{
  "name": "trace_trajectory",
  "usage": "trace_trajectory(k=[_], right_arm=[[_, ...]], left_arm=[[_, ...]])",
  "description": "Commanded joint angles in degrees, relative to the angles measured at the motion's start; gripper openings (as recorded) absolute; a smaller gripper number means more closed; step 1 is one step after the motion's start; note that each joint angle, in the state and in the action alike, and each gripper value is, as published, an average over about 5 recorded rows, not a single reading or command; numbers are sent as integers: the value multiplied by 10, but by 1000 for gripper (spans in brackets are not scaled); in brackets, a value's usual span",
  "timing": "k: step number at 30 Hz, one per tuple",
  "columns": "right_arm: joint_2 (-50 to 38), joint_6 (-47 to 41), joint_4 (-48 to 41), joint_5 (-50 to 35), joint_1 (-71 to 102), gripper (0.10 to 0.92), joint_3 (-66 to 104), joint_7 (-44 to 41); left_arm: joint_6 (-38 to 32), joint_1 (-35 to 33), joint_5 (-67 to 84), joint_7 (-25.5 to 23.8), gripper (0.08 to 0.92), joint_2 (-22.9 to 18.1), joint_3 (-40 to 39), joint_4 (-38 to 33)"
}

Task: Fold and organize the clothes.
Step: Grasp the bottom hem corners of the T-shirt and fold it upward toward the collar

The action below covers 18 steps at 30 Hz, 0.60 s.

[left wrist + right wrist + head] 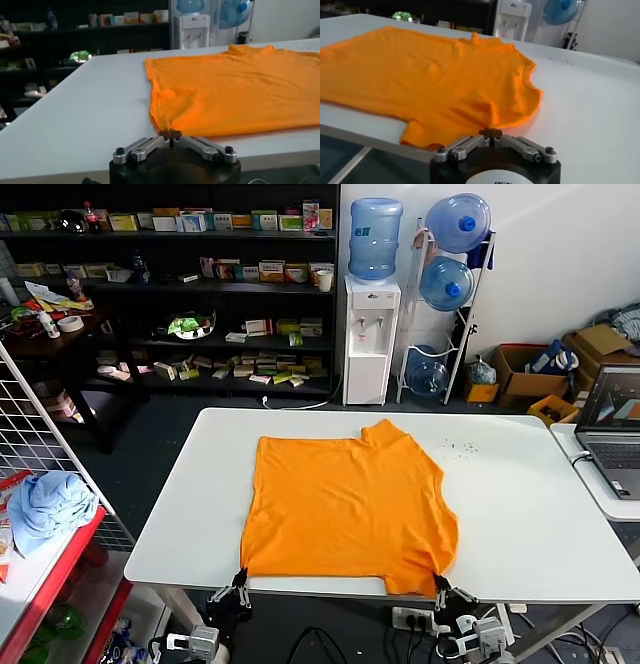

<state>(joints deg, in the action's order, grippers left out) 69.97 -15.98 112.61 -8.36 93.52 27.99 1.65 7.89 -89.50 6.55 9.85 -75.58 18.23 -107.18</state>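
Upper left: dark shelving unit [200,284] stocked with small boxes. Top centre: white water dispenser [371,334], beside it a rack of blue water bottles [447,284] against white wall [570,254]. Dark floor [150,444]. Far right: cardboard boxes [530,374].

Two matching grippers, left gripper [171,134] and right gripper [491,133], each built on a round matte-black housing with a pair of silver-grey metal link bars splayed out in a shallow V and meeting at a small dark tip. Black round-headed screws at the outer ends of the bars, further small fasteners along their length, and a white label with partly cut-off dark lettering on the right housing. From the head camera, dark jaws, pale grey metal bodies and thin black cables below.
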Motion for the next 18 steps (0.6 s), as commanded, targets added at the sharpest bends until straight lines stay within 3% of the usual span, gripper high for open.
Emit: trace_trajectory(k=[1,18], right_arm=[[-8,9,47,22,24,125,7,2],[-24,97,-102,-4,-154,125,-13,-12]], left_arm=[[-10,2,-2,0,92,2,-1,-11],[-44,109,-6,-9,92,6,-6,57]])
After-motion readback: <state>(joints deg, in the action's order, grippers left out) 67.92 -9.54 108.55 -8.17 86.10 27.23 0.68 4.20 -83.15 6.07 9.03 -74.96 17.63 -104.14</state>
